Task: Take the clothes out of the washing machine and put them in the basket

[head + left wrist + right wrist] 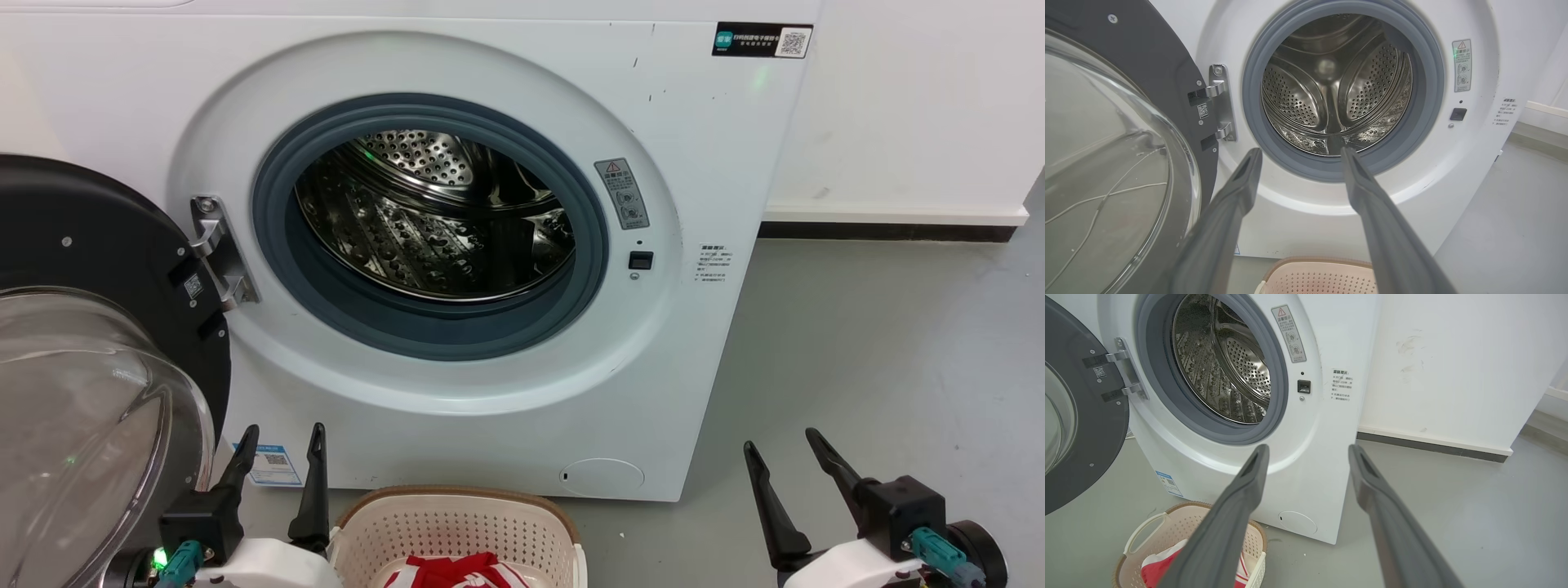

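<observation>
1. Head view: The washing machine (702, 163) is seen from the front with its dark-rimmed glass door (90, 245) swung fully open to its left side. The perforated steel drum (433, 229) is exposed through the grey-gasketed porthole. The basket (457, 492) is set on the floor (882, 367) just in front of the washing machine's base, and the red clothes (457, 572) with white trim are lying inside it. The left claw (285, 429) is held low before the washing machine's door hinge side, its fingers apart and gripping nothing. The right claw (780, 438) is held off the washing machine's right corner, likewise spread and unloaded.

2. Left wrist view: The left claw (1301, 150) is pointed at the lower edge of the porthole, fingers well apart. The drum (1331, 81) is seen straight on, and the basket (1323, 277) rim is seen below the washing machine (1478, 143).

3. Right wrist view: The right claw (1309, 447) is aimed at the washing machine (1339, 335) front's right lower part, fingers parted. The basket (1147, 526) is seen before the base, with the clothes (1155, 567) bunched in it.
</observation>
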Controlling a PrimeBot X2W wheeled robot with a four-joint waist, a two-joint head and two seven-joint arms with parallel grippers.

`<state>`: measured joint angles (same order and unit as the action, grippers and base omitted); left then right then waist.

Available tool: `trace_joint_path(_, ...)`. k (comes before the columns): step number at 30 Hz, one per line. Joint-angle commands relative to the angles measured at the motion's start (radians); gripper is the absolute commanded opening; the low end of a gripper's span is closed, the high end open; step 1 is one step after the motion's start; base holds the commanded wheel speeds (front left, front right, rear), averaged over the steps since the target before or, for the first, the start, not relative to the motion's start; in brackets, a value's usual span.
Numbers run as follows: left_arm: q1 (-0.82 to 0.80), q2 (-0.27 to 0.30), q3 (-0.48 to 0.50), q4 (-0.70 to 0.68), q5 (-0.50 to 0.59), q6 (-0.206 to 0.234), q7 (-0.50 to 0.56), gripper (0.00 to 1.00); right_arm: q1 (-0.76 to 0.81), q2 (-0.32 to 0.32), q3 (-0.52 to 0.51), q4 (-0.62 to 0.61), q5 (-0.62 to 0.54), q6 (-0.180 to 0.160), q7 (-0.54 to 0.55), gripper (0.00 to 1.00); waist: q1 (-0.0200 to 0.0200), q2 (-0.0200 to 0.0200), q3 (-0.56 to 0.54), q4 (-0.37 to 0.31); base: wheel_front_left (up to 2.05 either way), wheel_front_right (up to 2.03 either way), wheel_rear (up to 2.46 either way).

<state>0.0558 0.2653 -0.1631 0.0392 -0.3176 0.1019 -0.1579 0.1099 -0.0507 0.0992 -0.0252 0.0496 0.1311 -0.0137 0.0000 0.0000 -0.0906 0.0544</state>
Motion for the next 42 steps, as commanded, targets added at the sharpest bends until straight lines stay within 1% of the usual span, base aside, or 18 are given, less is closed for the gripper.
trace_joint_path(1,0.006,-0.002,-0.001,0.01,-0.002,-0.001,-0.006,1.0,0.021,0.001,-0.008,-0.005,-0.009,-0.001,0.002,1.0,0.0,0.0,-0.004,-0.007,0.0,0.0,0.0)
trace_joint_path(12,-0.035,0.009,0.012,0.084,-0.025,-0.01,-0.029,1.0,0.034,0.001,-0.022,-0.023,-0.014,-0.001,0.012,1.0,0.0,0.0,-0.003,-0.045,0.0,0.0,0.0)
trace_joint_path(31,-0.06,0.021,0.01,0.116,-0.036,-0.007,-0.049,1.0,0.024,0.001,-0.013,-0.018,-0.002,-0.001,0.006,1.0,0.0,0.0,0.003,-0.055,0.0,0.0,0.0)
trace_joint_path(32,-0.062,0.02,0.008,0.114,-0.037,-0.007,-0.049,0.0,0.024,0.001,-0.013,-0.017,-0.001,-0.001,0.006,0.0,0.0,0.0,0.003,-0.055,0.0,0.0,0.0)
trace_joint_path(35,-0.036,0.005,0.01,0.131,-0.04,-0.008,-0.039,0.0,0.028,0.0,-0.011,-0.001,-0.002,0.0,0.012,0.0,0.0001,0.0,0.004,-0.056,0.0,0.0,0.0)
trace_joint_path(42,-0.053,-0.016,0.039,0.142,-0.163,-0.03,-0.005,0.0,0.007,-0.011,-0.019,0.018,0.167,0.0,0.012,0.0,0.0001,0.0,0.009,-0.055,0.0,0.0,0.0)
